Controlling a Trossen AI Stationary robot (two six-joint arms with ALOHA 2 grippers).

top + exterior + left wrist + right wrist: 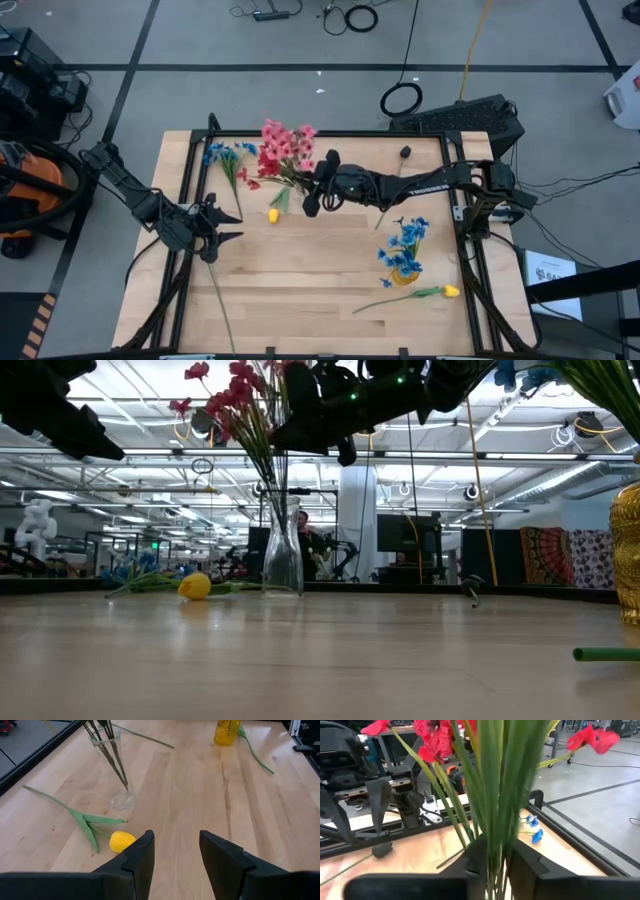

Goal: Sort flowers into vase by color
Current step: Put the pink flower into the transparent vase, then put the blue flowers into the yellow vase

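A bunch of red-pink flowers (288, 146) stands with its green stems in a clear glass vase (283, 563) at the table's far middle. My right gripper (318, 198) reaches in from the table's right and is shut on that bunch above the vase. My left gripper (232, 225) hovers open over the left part of the table, touching nothing, a little short of a yellow bud (121, 841) that lies on the wood beside the vase (114, 767). Blue flowers (405, 245) stand in a yellow vase (226, 731) on the right. My right gripper pinches the bunch's green stems and leaves (496, 827) between its two fingers (476, 862). It holds them partway up, below the red blooms. The bunch stands about upright, and the lower ends of its stems (114, 757) are inside the glass vase.
More blue flowers (226, 156) lie at the far left. A dark bud on a long stem (404, 153) lies at the far right, and a yellow flower with its stem (425, 293) lies near the yellow vase. A bare green stem (220, 300) lies at the near left. A black frame rims the table (180, 190).
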